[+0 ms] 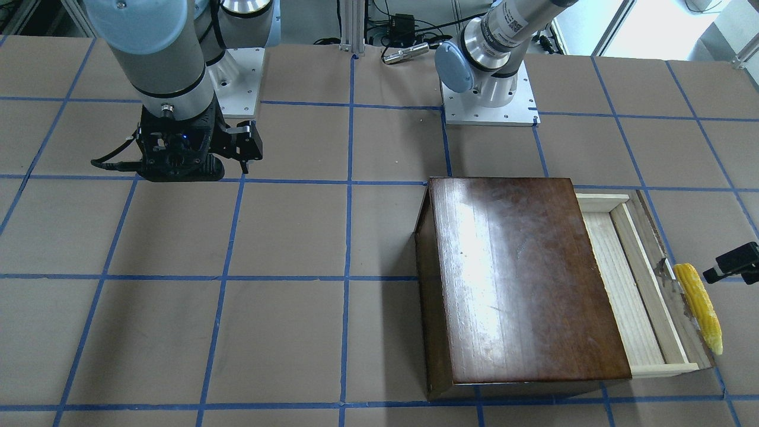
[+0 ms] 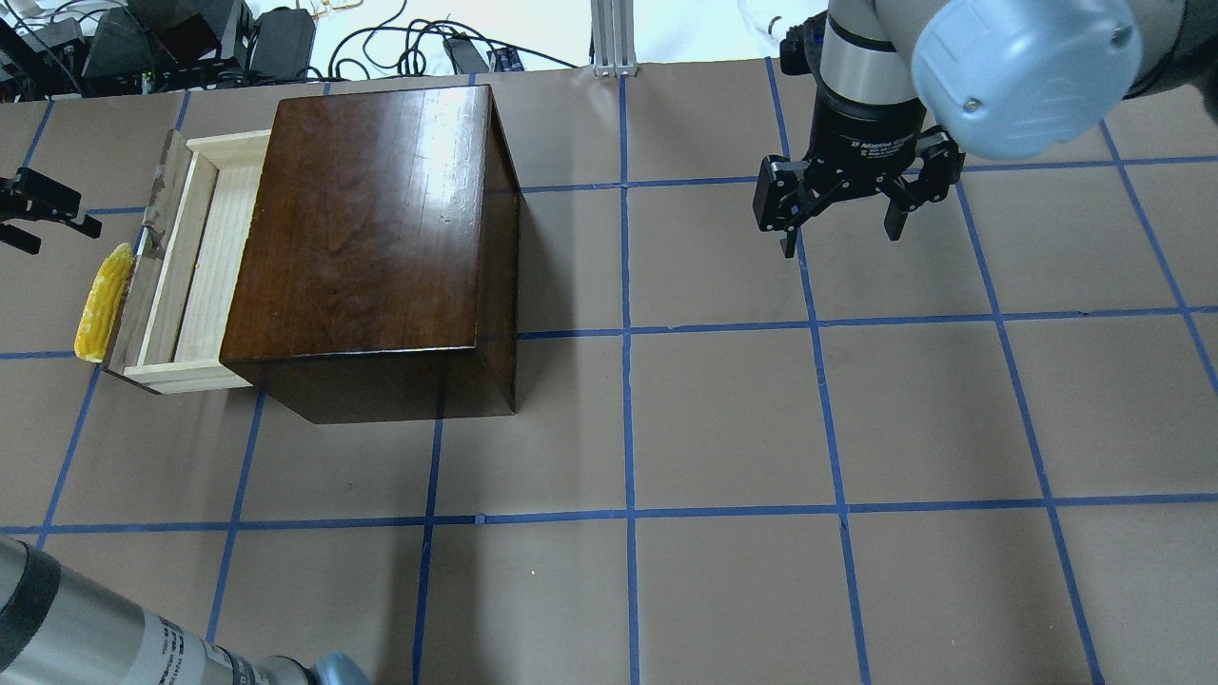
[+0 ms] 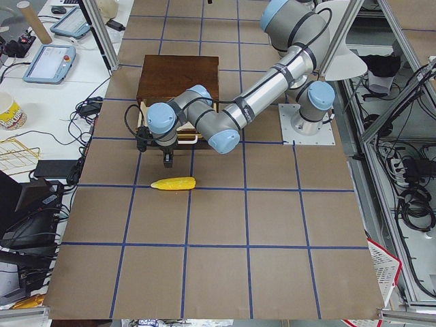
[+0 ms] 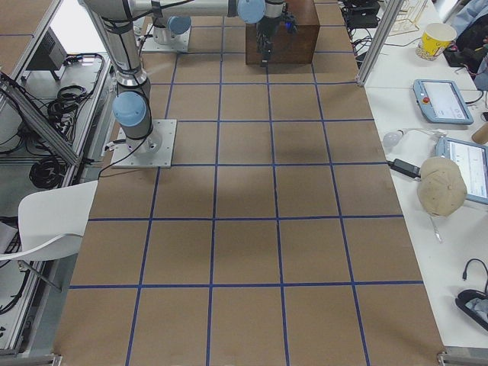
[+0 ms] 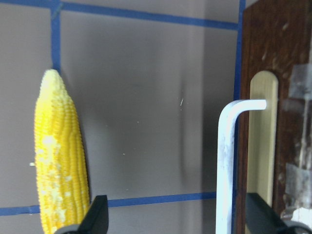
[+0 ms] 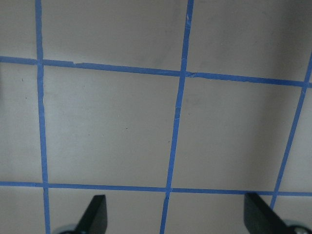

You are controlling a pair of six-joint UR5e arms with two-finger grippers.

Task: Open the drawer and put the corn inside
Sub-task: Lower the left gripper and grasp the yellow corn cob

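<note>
Closest to the left wrist lens are the two dark fingertips (image 5: 97, 217) of the left gripper (image 5: 180, 219), spread wide with nothing between them; the jaws are released. Just ahead, on the left of that view, lies the corn (image 5: 61, 161) flat on the table (image 2: 723, 428), its paler tip pointing away from the gripper. On the right is the drawer's dark front with its white bent handle (image 5: 225, 161); a strip of bare table separates corn and front.

From overhead, the drawer (image 2: 205, 257) stands open, drawn out of the dark box (image 2: 371, 219) toward the robot's left; its pale tray shows nothing inside. The corn runs parallel to the front panel, on the side away from the box. The right gripper (image 2: 842, 238) hangs over bare table far to the right, its jaws also released and empty.

The cob is probably light, rigid plastic; the bumpy kernels should give the pads purchase, but its round body may roll and its taper may squirt out of a pinch. The thick mid-section, gripped across its width, looks the best hold; it should go in lengthwise, since the exposed tray is narrow.
</note>
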